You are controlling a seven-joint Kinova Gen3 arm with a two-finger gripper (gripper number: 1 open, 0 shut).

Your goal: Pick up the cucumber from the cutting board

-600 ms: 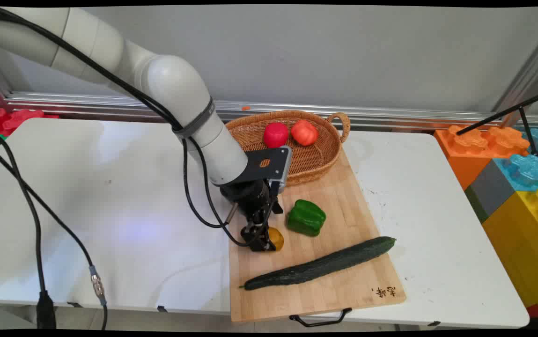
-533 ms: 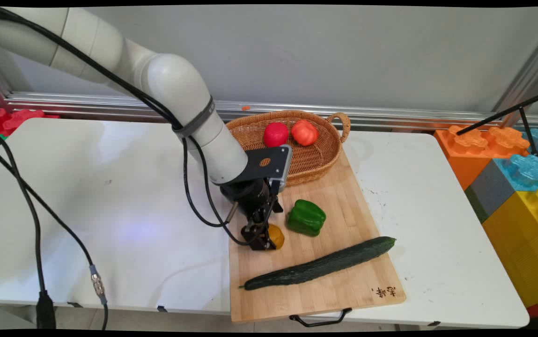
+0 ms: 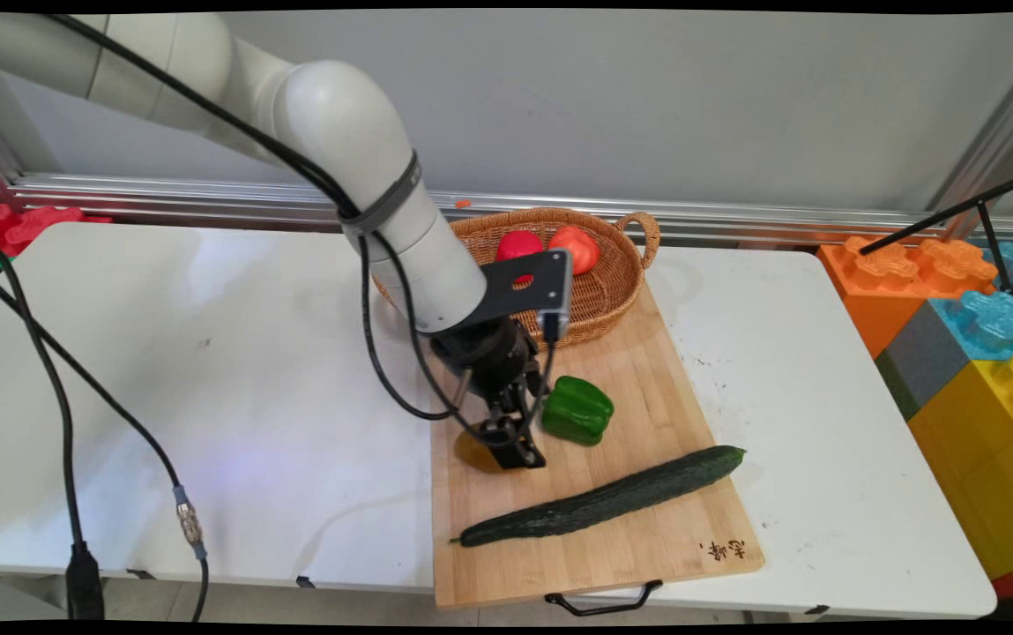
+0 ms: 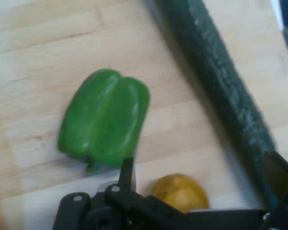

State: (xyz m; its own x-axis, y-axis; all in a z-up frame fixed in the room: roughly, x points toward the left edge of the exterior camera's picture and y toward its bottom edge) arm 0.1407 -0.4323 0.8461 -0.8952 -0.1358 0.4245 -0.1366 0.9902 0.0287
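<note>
Main view: my gripper (image 3: 519,450) hangs over the cutting board (image 3: 647,370), just left of the green pepper (image 3: 577,409); wicker basket (image 3: 599,295) behind it holds two red vegetables (image 3: 575,249). Hand view: fingers open above a yellow ball (image 4: 181,192) between pepper (image 4: 105,118) and cucumber (image 4: 220,72)

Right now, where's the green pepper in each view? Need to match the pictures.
Main view: green pepper near picture centre, on the cutting board, between the basket and the cucumber.
Hand view: green pepper left of centre, lying on the board.
Shared landmark: the cucumber, below the pepper in the main view; in the hand view it runs from the top down the right side.
</note>
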